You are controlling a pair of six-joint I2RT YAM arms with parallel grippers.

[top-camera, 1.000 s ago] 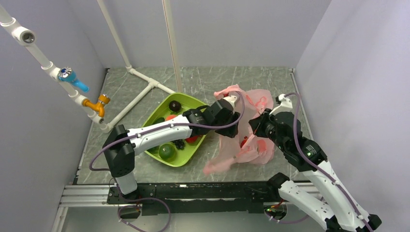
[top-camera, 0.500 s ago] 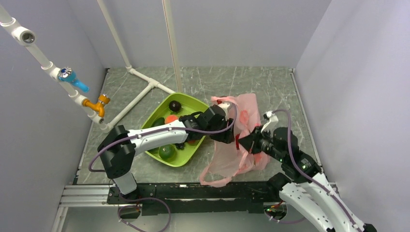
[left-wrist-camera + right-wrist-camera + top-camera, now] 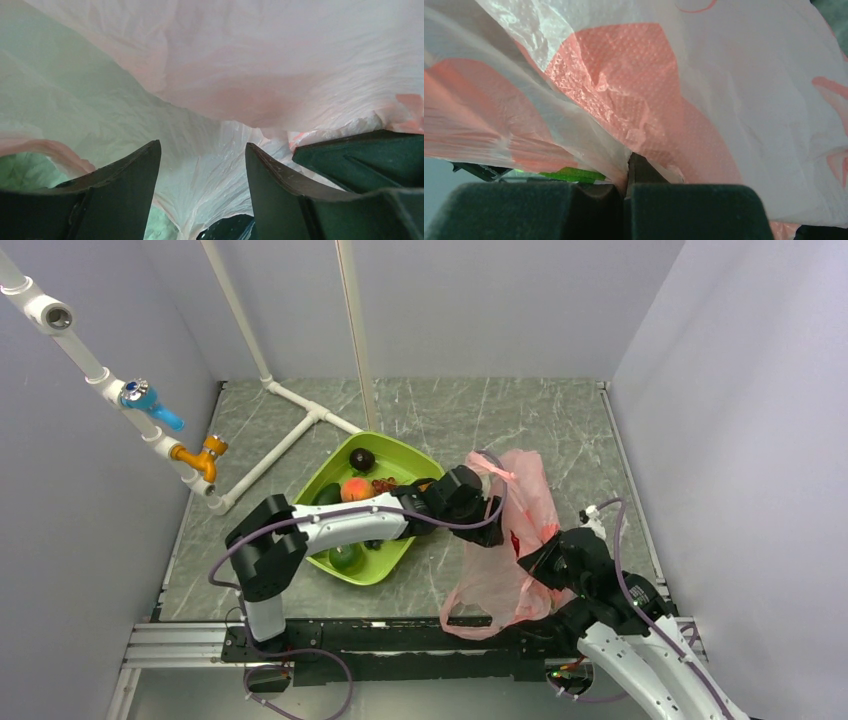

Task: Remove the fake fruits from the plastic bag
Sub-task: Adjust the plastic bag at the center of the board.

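Observation:
The pink plastic bag [image 3: 525, 495] hangs crumpled right of the tray, its lower part sagging to the front edge. My right gripper [image 3: 530, 562] is shut on a fold of the bag film [image 3: 634, 95], pinched between the pads [image 3: 628, 172]. My left gripper [image 3: 492, 528] is open against the bag's left side; in the left wrist view only bag film [image 3: 210, 75] shows between its spread fingertips [image 3: 202, 146]. A red patch [image 3: 515, 543] shows in the bag; I cannot tell whether it is fruit or print. A dark fruit [image 3: 362, 458], an orange peach [image 3: 354, 488], grapes [image 3: 383, 483] and a green round fruit [image 3: 345, 556] lie in the tray.
The lime-green tray [image 3: 405, 452] sits left of centre, partly under my left arm. White pipes [image 3: 290, 425] run along the back left, with a blue and orange valve [image 3: 150, 400] on the left wall. Grey walls close in the table.
My right gripper has pulled back toward the near edge, dragging the bag with it. My left gripper followed to the right and nearer, uncovering fruits in the tray.

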